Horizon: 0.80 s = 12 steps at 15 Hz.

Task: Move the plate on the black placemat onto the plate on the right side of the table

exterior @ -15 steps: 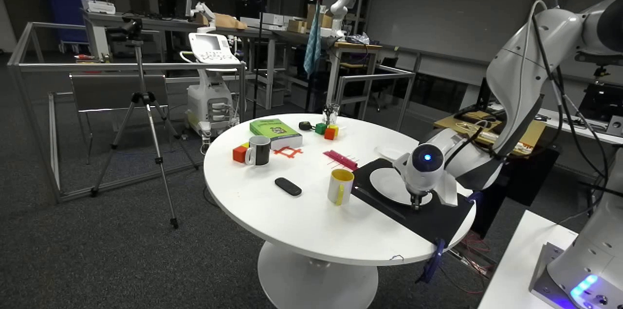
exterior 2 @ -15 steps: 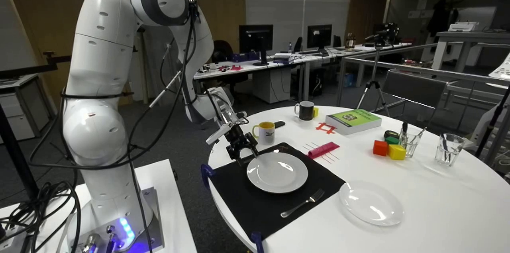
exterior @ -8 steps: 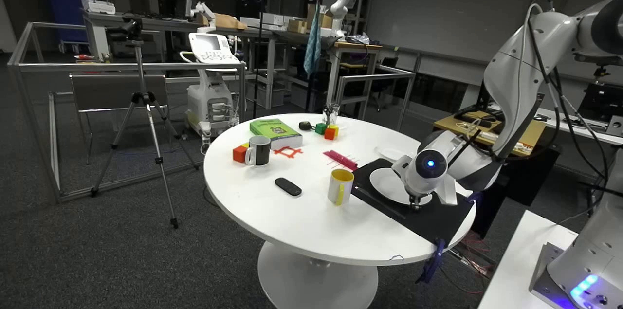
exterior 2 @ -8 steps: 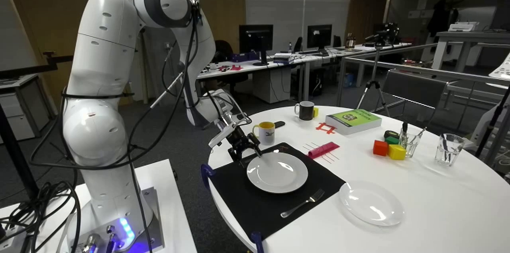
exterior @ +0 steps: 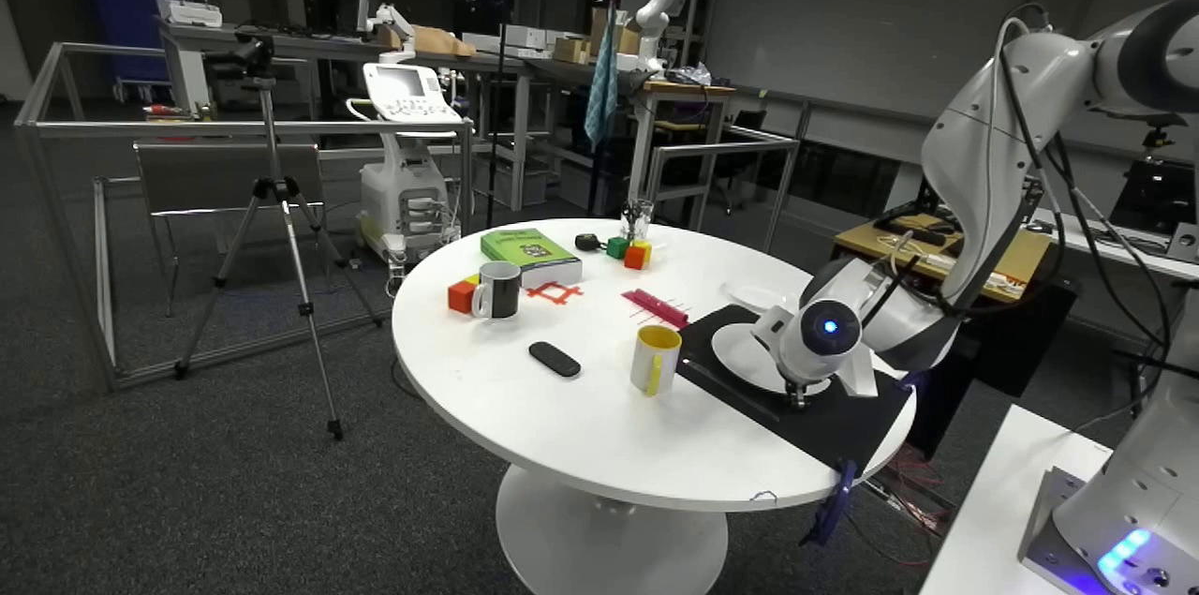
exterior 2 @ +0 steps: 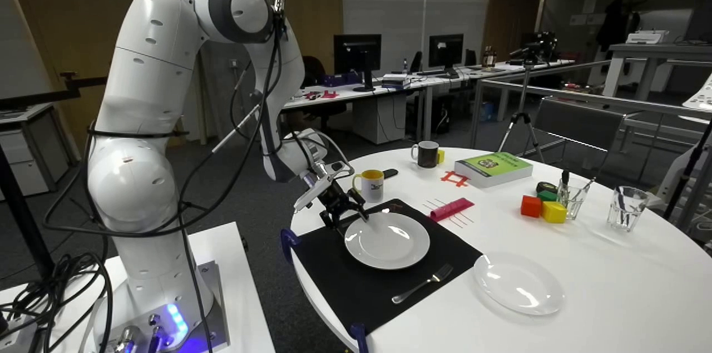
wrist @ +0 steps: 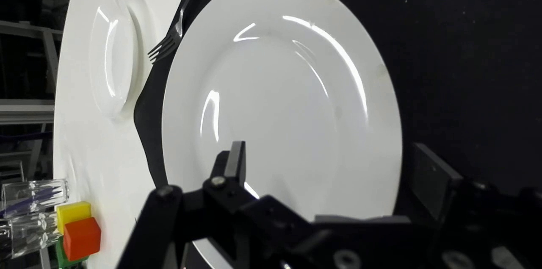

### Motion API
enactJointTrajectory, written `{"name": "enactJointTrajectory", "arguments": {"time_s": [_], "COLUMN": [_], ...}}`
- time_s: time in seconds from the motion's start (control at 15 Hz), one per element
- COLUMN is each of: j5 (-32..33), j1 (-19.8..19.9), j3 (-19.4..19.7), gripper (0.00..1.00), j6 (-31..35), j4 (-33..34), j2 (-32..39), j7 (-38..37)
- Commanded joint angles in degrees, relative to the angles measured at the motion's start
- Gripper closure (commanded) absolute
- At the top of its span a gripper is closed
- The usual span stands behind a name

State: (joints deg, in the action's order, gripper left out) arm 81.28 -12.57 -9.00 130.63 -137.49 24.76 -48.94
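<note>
A white plate (exterior 2: pixel 387 244) lies flat on the black placemat (exterior 2: pixel 359 297), which covers one edge of the white table (exterior 2: pixel 601 308). Beside the mat, directly on the tabletop, sits a second white plate (exterior 2: pixel 517 284); the wrist view has this other plate (wrist: pixel 112 55) at upper left. My gripper (exterior 2: pixel 349 220) is tilted at the mat plate's near rim, jaws wide apart. In the wrist view the gripper (wrist: pixel 336 169) straddles that rim: one finger over the inside of the plate (wrist: pixel 275 91), the other beyond its edge above the mat. Nothing is gripped; whether either finger touches cannot be told.
A fork (exterior 2: pixel 423 283) lies on the mat beside the plate. A white-and-yellow mug (exterior 2: pixel 370 186) stands close to the gripper. Blue clamps (exterior 2: pixel 288 244) hold the mat's edge. Further off are a pink strip (exterior 2: pixel 451 208), coloured blocks (exterior 2: pixel 531 206), a book (exterior 2: pixel 494 168) and glasses (exterior 2: pixel 627 208).
The arm has leaned forward slightly, and the gripper has shifted a little towards the plate on the mat. Its jaws have stayed open, and both plates lie where they were.
</note>
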Motion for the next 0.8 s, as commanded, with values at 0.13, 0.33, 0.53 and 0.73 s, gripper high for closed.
{"name": "enactJointTrajectory", "arguments": {"time_s": [0.13, 0.33, 0.53, 0.73], "j5": [4.4, 5.4, 6.0, 6.0], "j1": [0.0, 0.0, 0.2, 0.3], "j3": [0.2, 0.0, -0.1, -0.1], "gripper": [0.00, 0.00, 0.00, 0.00], "j6": [-2.8, -4.7, -5.5, -6.1], "j4": [1.3, 1.6, 1.8, 1.8], "j2": [1.7, 2.5, 2.8, 3.0], "j7": [-1.7, -2.1, -2.1, -1.7]}}
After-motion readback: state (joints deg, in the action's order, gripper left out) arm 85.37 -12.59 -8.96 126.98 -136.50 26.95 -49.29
